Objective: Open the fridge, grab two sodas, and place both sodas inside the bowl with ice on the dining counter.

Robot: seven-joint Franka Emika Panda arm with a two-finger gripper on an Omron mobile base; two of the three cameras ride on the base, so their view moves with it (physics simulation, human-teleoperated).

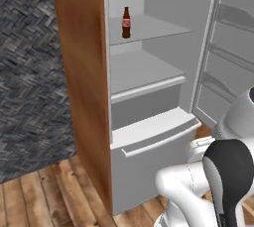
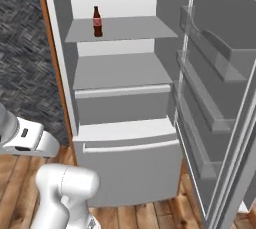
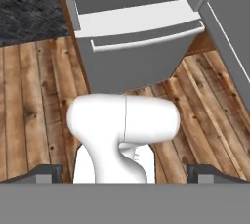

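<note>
Near the left edge of the fridge's (image 2: pixel 120 138) upper shelf (image 2: pixel 125 29) stands the cola bottle (image 2: pixel 97 21), upright; the gripper (image 3: pixel 125 174), fingers spread and empty, could topple it by reaching in crooked.

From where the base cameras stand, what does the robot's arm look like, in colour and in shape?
The glossy white arm is built of rounded, tube-like links with smooth elbows. One joint wears a dark, nearly black domed cap with a grey stripe. The end effector has two small dark grey, blocky fingertips. No cables show.
</note>
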